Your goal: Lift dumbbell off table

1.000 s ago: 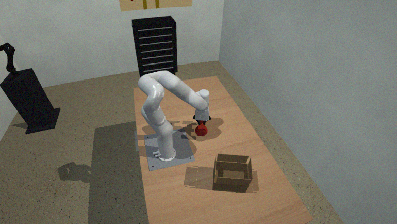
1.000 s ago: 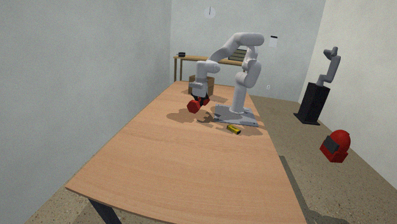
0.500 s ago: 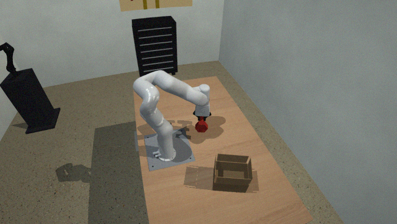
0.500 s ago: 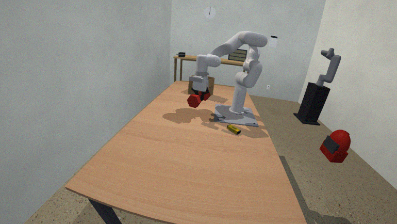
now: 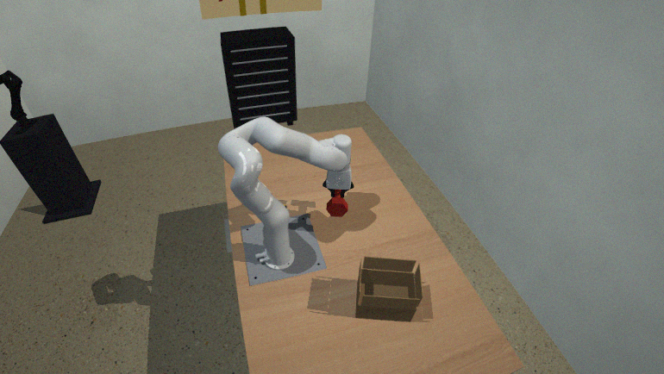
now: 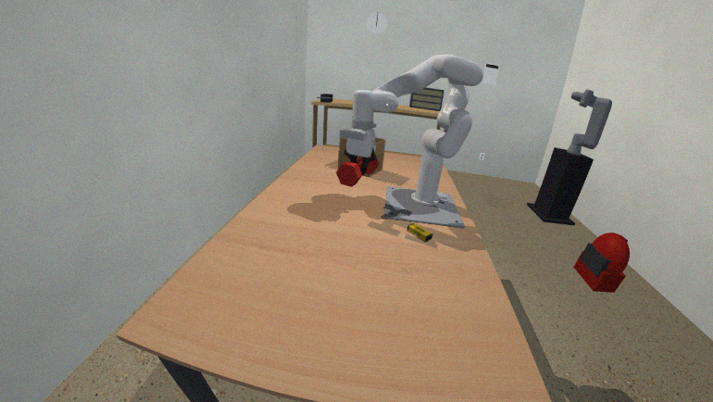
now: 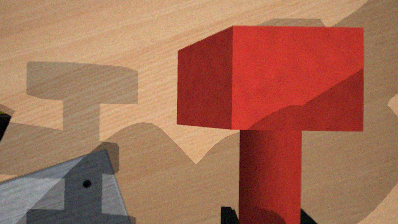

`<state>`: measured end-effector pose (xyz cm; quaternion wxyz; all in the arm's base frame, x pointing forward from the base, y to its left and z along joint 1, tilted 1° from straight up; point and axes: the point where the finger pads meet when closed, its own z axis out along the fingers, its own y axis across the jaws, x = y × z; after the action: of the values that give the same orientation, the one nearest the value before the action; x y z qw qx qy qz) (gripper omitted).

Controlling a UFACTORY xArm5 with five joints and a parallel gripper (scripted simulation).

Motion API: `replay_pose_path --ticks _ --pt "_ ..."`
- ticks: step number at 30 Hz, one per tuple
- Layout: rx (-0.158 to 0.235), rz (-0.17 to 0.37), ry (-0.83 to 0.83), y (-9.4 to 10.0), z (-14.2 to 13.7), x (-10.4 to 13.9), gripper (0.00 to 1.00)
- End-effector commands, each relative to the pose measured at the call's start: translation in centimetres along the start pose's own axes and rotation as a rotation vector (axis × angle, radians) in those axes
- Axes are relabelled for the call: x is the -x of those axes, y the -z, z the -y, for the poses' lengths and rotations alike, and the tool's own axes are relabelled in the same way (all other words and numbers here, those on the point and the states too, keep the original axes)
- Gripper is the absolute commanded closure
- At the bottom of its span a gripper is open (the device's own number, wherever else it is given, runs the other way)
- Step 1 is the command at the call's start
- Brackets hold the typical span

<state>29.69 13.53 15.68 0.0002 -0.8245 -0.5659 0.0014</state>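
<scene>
The red dumbbell [image 5: 336,206] [image 6: 348,173] [image 7: 270,75] has blocky hexagonal heads and a round bar. It hangs in the air, clear of the wooden table [image 5: 372,334] [image 6: 324,299] [image 7: 100,30], and its shadow falls on the wood below. My gripper [image 5: 338,192] [image 6: 361,160] [image 7: 270,217] points down and is shut on the bar. In the wrist view one head fills the upper right and the bar runs down between my dark fingertips at the bottom edge. The other head is out of that view.
The arm's grey base plate [image 5: 259,269] [image 6: 439,212] [image 7: 50,195] is bolted to the table. An open cardboard box [image 5: 389,288] [image 6: 379,149] stands on the table. A small yellow object [image 6: 419,232] lies by the base plate. A black cabinet [image 5: 259,74] stands at the wall.
</scene>
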Motion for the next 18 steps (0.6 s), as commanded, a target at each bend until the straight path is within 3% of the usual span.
replay_pose_path --ticks 1,18 --pt "0.003 -0.003 0.000 0.57 -0.06 -0.07 1.00" --pt "0.003 -0.003 0.000 0.77 -0.04 -0.06 1.00"
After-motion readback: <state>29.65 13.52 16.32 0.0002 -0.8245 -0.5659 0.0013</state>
